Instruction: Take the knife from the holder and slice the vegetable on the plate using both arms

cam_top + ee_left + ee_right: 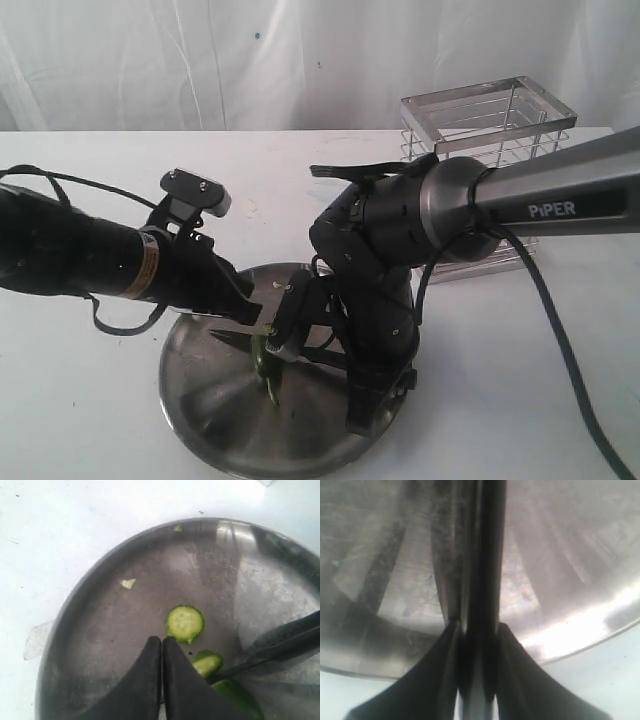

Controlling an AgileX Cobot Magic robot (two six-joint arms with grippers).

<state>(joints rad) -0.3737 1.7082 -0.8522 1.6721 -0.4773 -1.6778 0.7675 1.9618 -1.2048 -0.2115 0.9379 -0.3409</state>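
The steel plate (200, 440) lies at the front middle of the table. On it is the green vegetable (266, 365), cut: a round slice (185, 622), a second piece (207, 663) and the remaining body (242, 697). My right gripper (292, 322) (477, 627) is shut on the knife (487, 555). The dark blade (232, 337) (280, 645) points left and rests across the vegetable. My left gripper (255, 316) (161, 641) is shut with its fingers pressed together, tips just beside the slices and nothing visibly between them. The wire holder (490, 150) stands at the back right.
Small green scraps (128, 583) lie on the plate (100, 630). The right arm marked PIPER (560, 200) folds down over the plate's right half, with a cable (570, 370) trailing to the front right. A white curtain hangs behind the white table (80, 400).
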